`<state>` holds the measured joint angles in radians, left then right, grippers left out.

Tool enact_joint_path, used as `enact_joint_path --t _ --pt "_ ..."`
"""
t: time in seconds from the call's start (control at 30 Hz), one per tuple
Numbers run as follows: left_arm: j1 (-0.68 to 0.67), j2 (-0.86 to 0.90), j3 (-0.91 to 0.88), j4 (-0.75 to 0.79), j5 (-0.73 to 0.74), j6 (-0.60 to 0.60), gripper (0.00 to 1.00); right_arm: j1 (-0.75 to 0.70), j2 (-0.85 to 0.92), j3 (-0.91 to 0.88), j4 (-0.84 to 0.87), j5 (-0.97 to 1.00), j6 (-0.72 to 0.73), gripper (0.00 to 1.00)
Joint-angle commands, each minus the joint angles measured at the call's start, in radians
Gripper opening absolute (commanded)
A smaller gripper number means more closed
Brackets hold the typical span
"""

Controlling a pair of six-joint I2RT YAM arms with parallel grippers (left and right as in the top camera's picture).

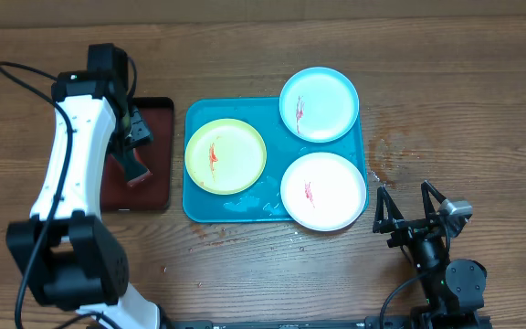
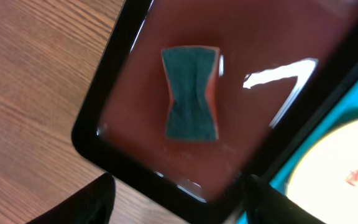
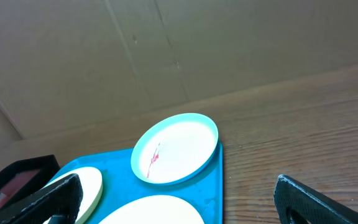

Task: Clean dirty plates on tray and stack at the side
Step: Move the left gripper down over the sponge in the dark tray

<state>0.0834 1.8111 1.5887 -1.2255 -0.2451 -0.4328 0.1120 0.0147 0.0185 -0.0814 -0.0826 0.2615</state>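
Observation:
The turquoise tray (image 1: pixel 231 212) holds three plates, each with a red smear: a yellow-green one (image 1: pixel 226 155), a light blue one (image 1: pixel 319 104) and a white one (image 1: pixel 323 191). My left gripper (image 1: pixel 136 137) is open and empty above the black tray. In the left wrist view its fingers (image 2: pixel 178 206) straddle the near rim, short of the sponge (image 2: pixel 191 93). My right gripper (image 1: pixel 409 212) is open and empty to the right of the turquoise tray, near the white plate. The right wrist view shows the light blue plate (image 3: pixel 176 149), the white plate (image 3: pixel 154 213) and the yellow-green plate's edge (image 3: pixel 91 182).
A smaller black tray (image 1: pixel 158 187) with a dark red inside lies left of the turquoise tray; its rim shows in the left wrist view (image 2: pixel 104 118). A green-topped orange sponge (image 1: pixel 136 171) lies in it. Wet marks (image 1: pixel 386 155) show on the wood right of the turquoise tray.

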Motion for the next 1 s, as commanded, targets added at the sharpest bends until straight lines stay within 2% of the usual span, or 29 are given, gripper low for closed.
enact_joint_path --t 0.0,0.2,0.43,0.6,0.8,0.97 --pt "0.024 0.081 0.015 0.024 -0.005 0.074 0.64 -0.002 -0.011 -0.010 0.005 -0.008 0.003 1.00" --pt "0.029 0.168 0.015 0.080 0.015 0.099 0.59 -0.002 -0.011 -0.010 0.005 -0.008 0.003 1.00" --pt "0.050 0.232 0.015 0.159 0.069 0.235 0.50 -0.002 -0.011 -0.010 0.005 -0.008 0.003 1.00" --pt "0.093 0.239 0.015 0.201 0.142 0.234 0.46 -0.002 -0.011 -0.010 0.005 -0.008 0.003 1.00" --pt "0.124 0.240 0.000 0.205 0.144 0.192 0.45 -0.002 -0.011 -0.010 0.005 -0.008 0.003 1.00" --pt "0.126 0.240 -0.026 0.200 0.222 0.186 0.43 -0.002 -0.011 -0.010 0.005 -0.008 0.003 1.00"
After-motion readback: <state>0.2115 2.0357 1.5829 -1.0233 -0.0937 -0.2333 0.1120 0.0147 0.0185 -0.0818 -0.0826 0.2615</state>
